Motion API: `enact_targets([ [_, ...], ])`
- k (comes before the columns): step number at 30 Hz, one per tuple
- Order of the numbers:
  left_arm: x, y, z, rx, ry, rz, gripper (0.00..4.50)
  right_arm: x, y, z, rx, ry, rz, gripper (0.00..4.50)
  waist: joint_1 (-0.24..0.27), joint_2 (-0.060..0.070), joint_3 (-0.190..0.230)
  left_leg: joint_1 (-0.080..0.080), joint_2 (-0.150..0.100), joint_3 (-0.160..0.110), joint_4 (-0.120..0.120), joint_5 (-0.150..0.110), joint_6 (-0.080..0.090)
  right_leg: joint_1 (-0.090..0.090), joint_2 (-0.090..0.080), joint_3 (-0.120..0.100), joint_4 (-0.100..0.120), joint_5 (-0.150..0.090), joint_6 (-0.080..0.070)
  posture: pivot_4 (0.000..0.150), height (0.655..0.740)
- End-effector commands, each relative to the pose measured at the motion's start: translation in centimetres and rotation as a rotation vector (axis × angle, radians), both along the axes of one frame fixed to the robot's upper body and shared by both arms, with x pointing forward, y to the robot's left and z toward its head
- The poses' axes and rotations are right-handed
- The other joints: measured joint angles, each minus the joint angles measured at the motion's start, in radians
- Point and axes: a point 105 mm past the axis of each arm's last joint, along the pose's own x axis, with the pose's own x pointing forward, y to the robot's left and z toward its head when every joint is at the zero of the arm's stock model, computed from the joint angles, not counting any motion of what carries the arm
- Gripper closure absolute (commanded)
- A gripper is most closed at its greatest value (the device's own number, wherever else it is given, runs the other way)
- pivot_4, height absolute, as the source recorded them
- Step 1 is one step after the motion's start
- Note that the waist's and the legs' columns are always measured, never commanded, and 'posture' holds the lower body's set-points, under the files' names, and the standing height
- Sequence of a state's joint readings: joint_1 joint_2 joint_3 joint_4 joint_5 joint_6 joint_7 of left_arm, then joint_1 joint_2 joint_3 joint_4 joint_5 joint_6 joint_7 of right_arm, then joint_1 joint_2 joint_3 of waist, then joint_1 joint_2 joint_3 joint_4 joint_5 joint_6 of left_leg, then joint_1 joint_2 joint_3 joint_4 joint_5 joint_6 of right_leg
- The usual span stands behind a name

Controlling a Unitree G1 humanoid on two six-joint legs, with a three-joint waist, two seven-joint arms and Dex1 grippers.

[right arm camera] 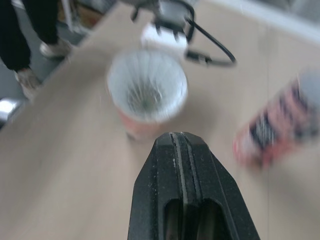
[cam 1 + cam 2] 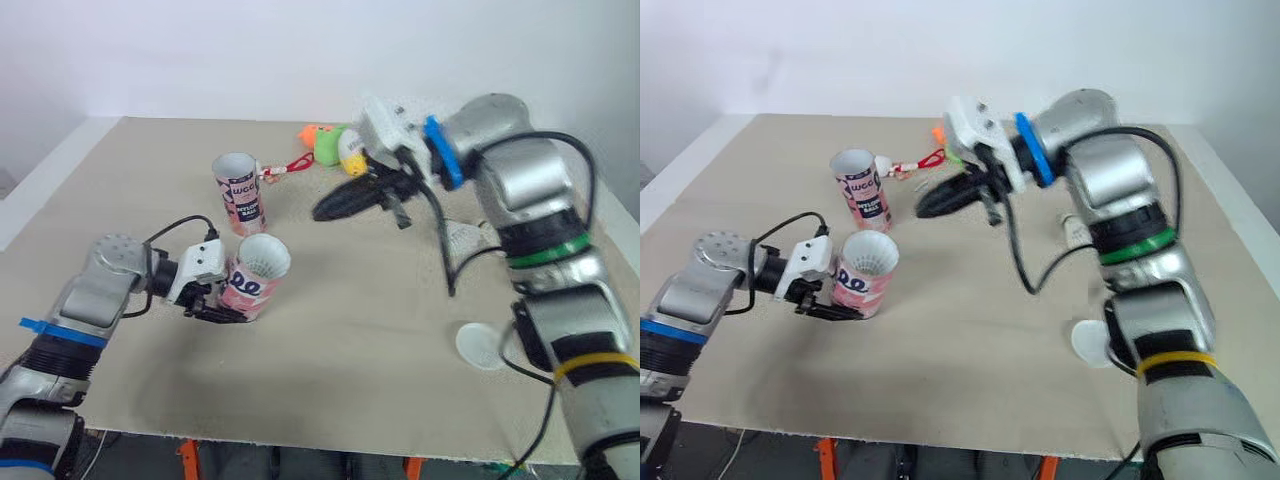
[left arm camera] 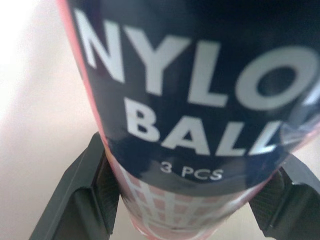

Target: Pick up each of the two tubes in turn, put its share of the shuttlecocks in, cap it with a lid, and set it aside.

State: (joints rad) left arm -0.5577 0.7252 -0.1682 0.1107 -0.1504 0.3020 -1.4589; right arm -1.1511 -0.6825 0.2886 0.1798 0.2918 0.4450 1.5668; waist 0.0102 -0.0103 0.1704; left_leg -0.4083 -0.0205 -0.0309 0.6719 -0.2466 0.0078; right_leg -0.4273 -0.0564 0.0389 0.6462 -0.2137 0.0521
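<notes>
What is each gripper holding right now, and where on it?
The left gripper clamps the nearer tube by its lower body. The right gripper is shut, holding nothing.

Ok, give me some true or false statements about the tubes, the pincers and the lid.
1. The left pincer grips the nearer tube. True.
2. The nearer tube is capped. False: it is open, with a shuttlecock in it.
3. The right pincer holds a shuttlecock. False: it is shut and empty.
4. The farther tube stands upright on the table. True.
5. A white lid lies on the table. True.
</notes>
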Motion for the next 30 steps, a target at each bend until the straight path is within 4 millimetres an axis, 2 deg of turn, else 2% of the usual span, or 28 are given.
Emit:
enact_targets([
  [1, 0.1, -1.8, 0.9, -0.072, -0.040, -0.055, 1.51, -1.6, -2.1, 0.8, 0.008, -0.070, -0.040, 4.44, -0.002, 0.000, 0.001, 0.000, -0.001, 0.000, 0.000, 0.000, 0.000, 0.000, -0.001, 0.000, 0.000, 0.000, 0.000, 0.150, 0.7323],
  [7, -0.2, -4.5, 1.8, -0.208, -0.082, -0.132, 1.51, -3.5, -6.4, 0.8, -0.008, -0.082, -0.190, 4.44, -0.004, -0.002, 0.002, -0.015, -0.001, 0.002, 0.001, -0.002, 0.000, -0.015, -0.003, 0.000, 0.001, 0.001, 0.001, 0.150, 0.7323],
  [10, -0.4, -6.3, 1.4, -0.295, -0.078, -0.165, 1.51, -4.7, -8.9, -0.5, -0.088, -0.034, -0.270, 4.44, -0.003, -0.003, 0.002, -0.015, -0.001, 0.002, 0.001, -0.002, 0.000, -0.015, -0.003, -0.001, 0.000, 0.001, 0.001, 0.150, 0.7323],
  [12, -0.5, -7.1, 0.8, -0.322, -0.074, -0.181, 1.51, -5.2, -10.4, -1.8, -0.155, 0.003, -0.315, 3.82, -0.003, -0.003, 0.002, -0.014, -0.001, 0.002, 0.001, -0.002, 0.000, -0.013, -0.003, -0.001, -0.001, 0.001, 0.001, 0.150, 0.7323],
  [13, -0.4, -7.7, 0.5, -0.346, -0.080, -0.182, 1.51, -5.4, -11.2, -2.6, -0.193, 0.021, -0.335, 3.71, -0.005, -0.003, 0.002, -0.014, -0.001, 0.002, 0.002, -0.002, 0.000, -0.013, -0.003, -0.001, -0.001, 0.001, 0.001, 0.150, 0.7323],
  [15, -0.6, -8.7, -0.1, -0.396, -0.070, -0.198, 1.51, -5.2, -12.7, -3.9, -0.239, 0.046, -0.388, 2.75, -0.004, -0.003, 0.002, -0.012, -0.001, 0.003, 0.002, -0.002, 0.001, -0.011, -0.003, -0.001, -0.001, 0.003, 0.002, 0.150, 0.7323],
  [16, -0.7, -9.1, -0.5, -0.408, -0.068, -0.202, 1.51, -5.2, -13.2, -4.5, -0.263, 0.058, -0.403, 2.50, -0.007, -0.003, 0.003, -0.011, -0.001, 0.003, 0.003, -0.002, 0.001, -0.011, -0.003, -0.001, -0.001, 0.003, 0.002, 0.150, 0.7323],
  [18, -1.0, -9.7, -1.5, -0.399, -0.048, -0.219, 1.51, -5.1, -14.1, -5.6, -0.291, 0.090, -0.432, 1.71, -0.007, -0.003, 0.003, -0.010, -0.001, 0.005, 0.003, -0.001, 0.001, -0.011, -0.003, 0.000, -0.001, 0.003, 0.001, 0.150, 0.7323],
  [23, -1.5, -10.4, -3.0, -0.385, -0.012, -0.230, 1.51, -4.5, -16.2, -8.1, -0.363, 0.141, -0.476, 1.71, -0.009, -0.004, 0.003, -0.005, 0.001, 0.010, 0.004, 0.000, 0.002, -0.008, 0.000, 0.004, -0.001, 0.005, 0.001, 0.150, 0.7323],
  [30, -2.4, -10.0, -4.7, -0.320, 0.059, -0.231, 1.51, -3.8, -17.7, -10.7, -0.448, 0.170, -0.483, 1.71, -0.010, -0.004, 0.003, 0.002, 0.001, 0.012, 0.003, 0.001, 0.002, -0.002, 0.000, 0.007, -0.001, 0.005, 0.002, 0.150, 0.7323],
])
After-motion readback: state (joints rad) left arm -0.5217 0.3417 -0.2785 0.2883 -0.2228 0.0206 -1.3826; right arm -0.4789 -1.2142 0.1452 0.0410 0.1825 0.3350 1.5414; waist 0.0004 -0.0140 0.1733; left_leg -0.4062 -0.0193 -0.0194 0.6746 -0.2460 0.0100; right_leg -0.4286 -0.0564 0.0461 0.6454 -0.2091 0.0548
